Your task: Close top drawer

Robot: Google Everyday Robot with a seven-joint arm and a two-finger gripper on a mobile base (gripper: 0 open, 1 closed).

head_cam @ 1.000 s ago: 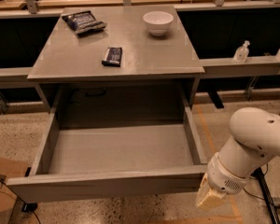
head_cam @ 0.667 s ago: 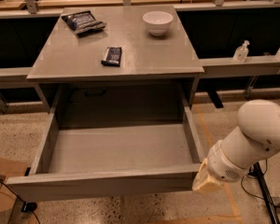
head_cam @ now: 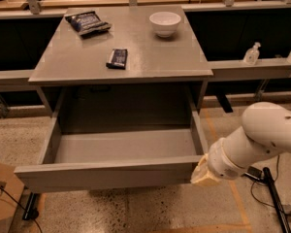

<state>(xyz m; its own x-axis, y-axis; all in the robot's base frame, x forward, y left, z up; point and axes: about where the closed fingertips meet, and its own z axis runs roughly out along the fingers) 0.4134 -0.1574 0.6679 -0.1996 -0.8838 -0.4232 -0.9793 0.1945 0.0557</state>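
One job only: close the top drawer [head_cam: 106, 176]. Stands pulled far out from under the grey surface [head_cam: 150, 64], flat handle-less front panel facing the camera, nothing seen inside.

Left of the drawer's front corner, low down: a cardboard box [head_cam: 0, 198], partly cut off by the frame edge. Above and behind the drawer's left side, on the surface: a dark snack bag [head_cam: 87, 22]. Nearer the drawer, roughly over its middle: a small dark wrapped bar [head_cam: 117, 58]. Above and behind the drawer's right half: a white bowl [head_cam: 165, 22]. At the drawer's right front corner: the claw [head_cam: 203, 175], cream-tipped, at the end of the white arm [head_cam: 259, 137], touching the panel's right end or just beside it; cannot tell which. The claw is clenched. Well right of the drawer and behind it, on a low ledge: a small clear bottle [head_cam: 252, 53].

Handling, as a judgement: a stiff wooden box, probably fairly heavy, sliding straight back on its runners; neither soft nor fragile. No handle, so no grasp called for. Better to press flat against the front panel, nearer its middle than its right end, to avoid skewing and jamming. Smooth painted face, so likely to let a glancing push slide off.

Writing: pale print on the bag and on the bar, not readable; no brand legible anywhere.
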